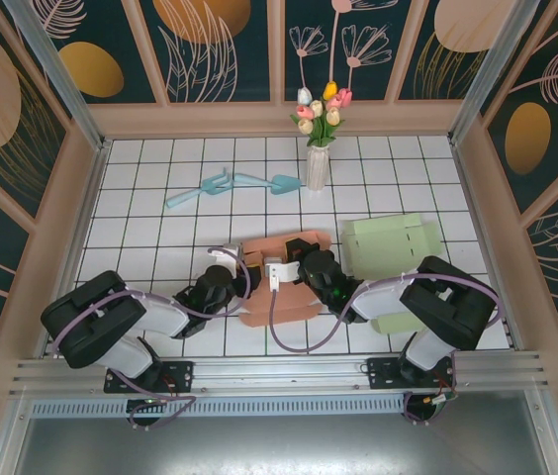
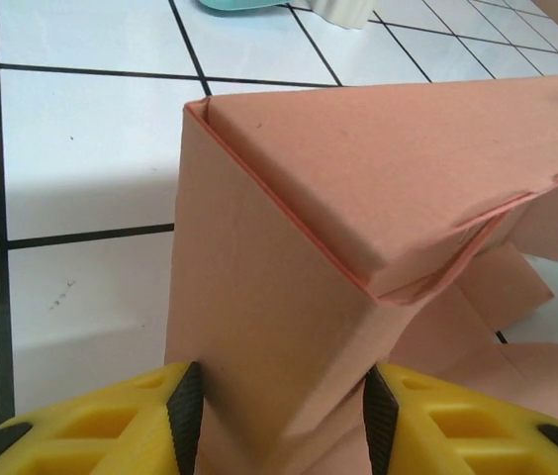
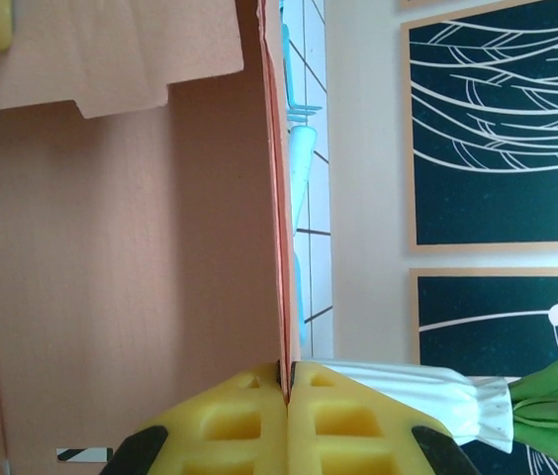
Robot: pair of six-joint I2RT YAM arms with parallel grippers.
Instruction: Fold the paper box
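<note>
paper box (image 2: 289,297): matt smooth cardboard; table (image 2: 81,148): smooth white tile; left tool fingers (image 2: 91,435): yellow plastic

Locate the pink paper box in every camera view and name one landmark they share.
Top external: pink paper box just below centre.
Left wrist: centre and right, with a folded corner uppermost.
Right wrist: left half, with one panel seen edge-on.
Shared landmark: white vase, behind the box from above and at bottom right in the right wrist view.
</note>
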